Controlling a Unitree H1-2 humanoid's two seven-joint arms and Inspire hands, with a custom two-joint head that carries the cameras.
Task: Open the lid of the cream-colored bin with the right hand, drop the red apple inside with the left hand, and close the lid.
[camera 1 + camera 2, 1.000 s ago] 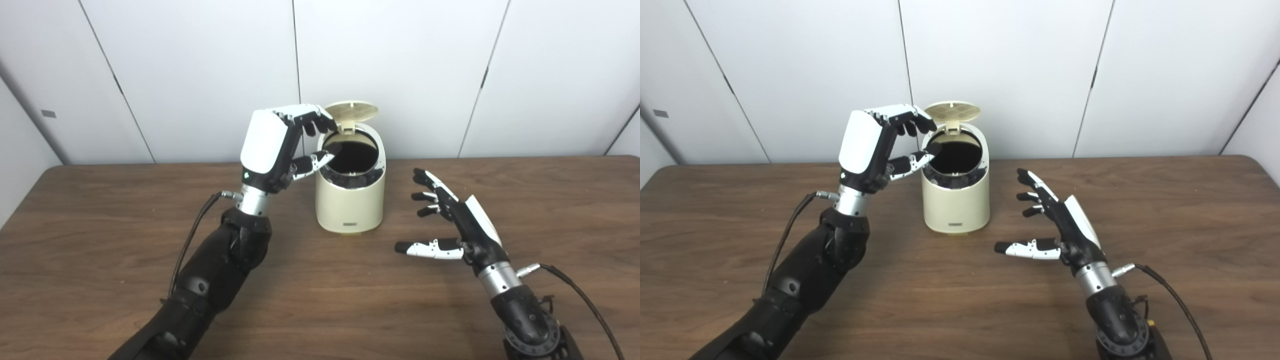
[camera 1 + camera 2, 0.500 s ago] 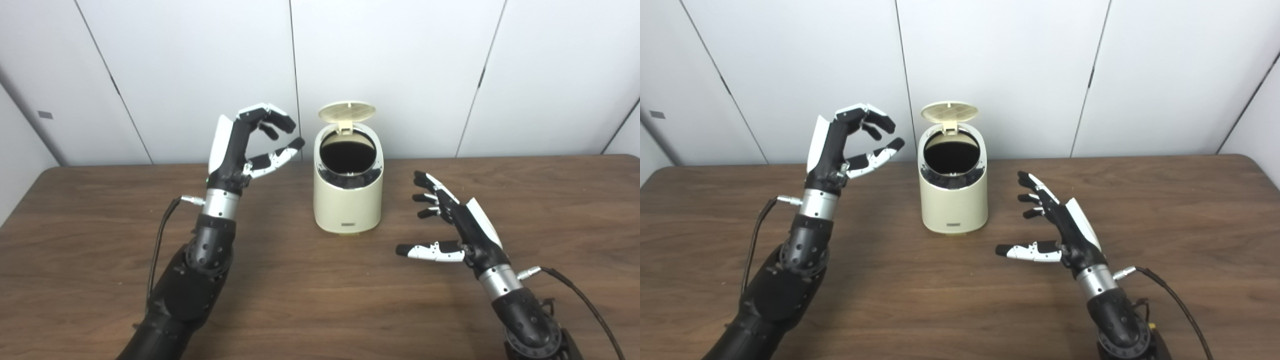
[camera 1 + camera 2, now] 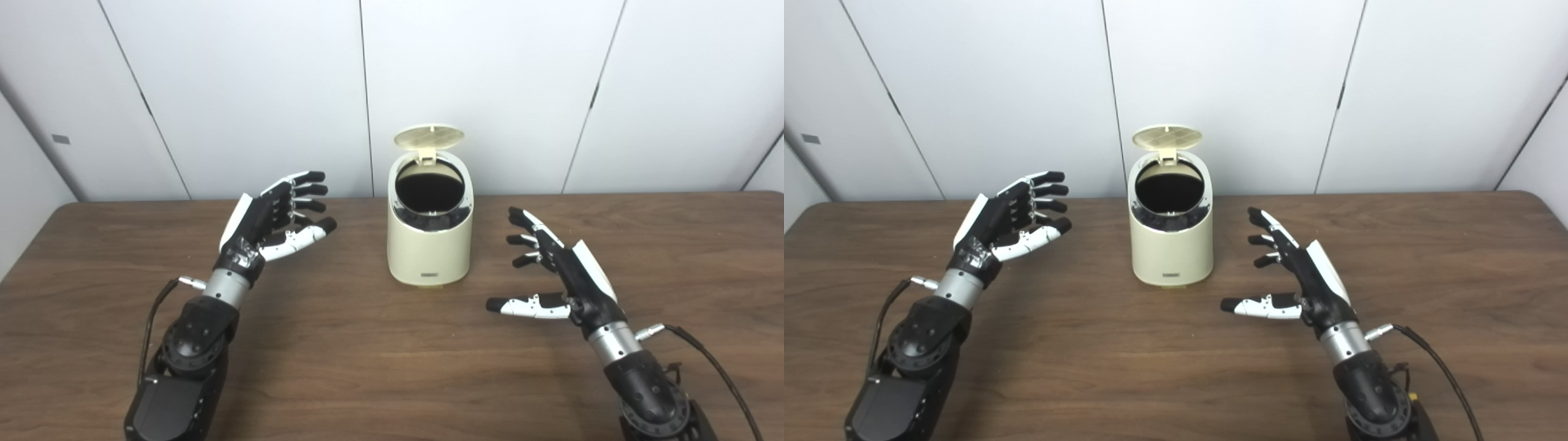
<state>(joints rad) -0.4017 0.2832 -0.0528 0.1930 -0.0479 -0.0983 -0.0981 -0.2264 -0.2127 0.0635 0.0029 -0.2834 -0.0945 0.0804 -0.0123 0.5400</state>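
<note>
Robot hands (image 3: 269,217) (image 3: 560,269) empty beside open bin (image 3: 430,245)

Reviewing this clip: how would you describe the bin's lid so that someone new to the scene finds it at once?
On the brown wooden table, between the open left hand and open right hand, stands a cream-colored bin. Its lid is the ribbed round disc hinged at the back rim, tipped up above the dark opening.

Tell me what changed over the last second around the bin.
The left hand pulled back from the bin's opening, moving left and down toward the table, and its fingers spread open, holding nothing. No apple shows. The lid stayed up, the bin stayed put, and the right hand stayed open at its right.
</note>
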